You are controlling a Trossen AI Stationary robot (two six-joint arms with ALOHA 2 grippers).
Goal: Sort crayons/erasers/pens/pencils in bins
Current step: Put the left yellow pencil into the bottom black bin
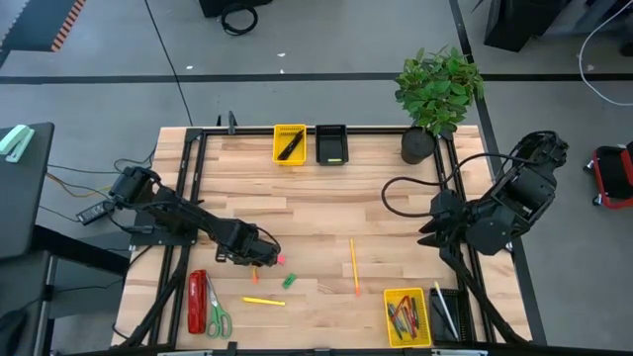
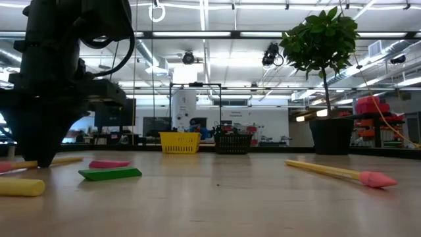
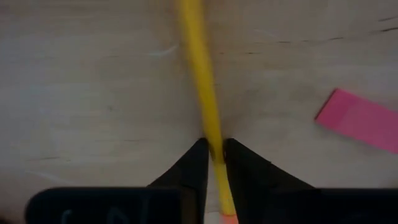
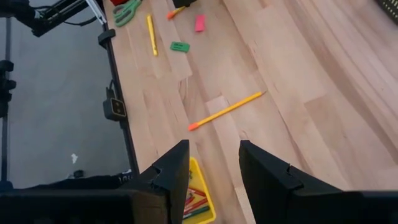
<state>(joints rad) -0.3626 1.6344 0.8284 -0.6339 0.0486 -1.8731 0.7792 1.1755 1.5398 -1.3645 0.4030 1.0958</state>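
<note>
Around the work spot, on the left half of the tabletop (image 1: 326, 213): pink eraser (image 1: 281, 259) just right of the left claw (image 1: 265, 255), apart from it. Green eraser (image 1: 289, 281) a little nearer, flat and slightly askew. Shorter yellow pencil (image 1: 263, 301) nearer still, lying left to right. Red stapler (image 1: 198, 302) and green-handled scissors (image 1: 218, 318) at the near left corner, side by side. Nothing between the left claw and its target.

Yellow pencil (image 1: 353, 265) alone near the middle, pointing far to near, pink tip at its near end. At the far edge, a yellow bin (image 1: 278, 145) with black pens (image 1: 291, 147) inside, and a black bin (image 1: 331, 132) just to its right with something small and green in it. Potted plant (image 1: 435, 94) at the far right corner. At the near right, a second yellow bin (image 1: 391, 321) full of crayons (image 1: 405, 316), and beside it a second black bin (image 1: 457, 297) holding a pale pencil (image 1: 442, 311).

Left claw down at the wood, fingers (image 3: 242, 171) drawn in tight on a yellow pencil (image 3: 199, 74), one tip against each side. That pencil long and very thin, bright yellow, flat on the boards, orange end showing back between the fingers.

Right claw (image 4: 214, 152) up off the tabletop on the right side, part open with nothing between the fingers, the crayon bin just below it.
</note>
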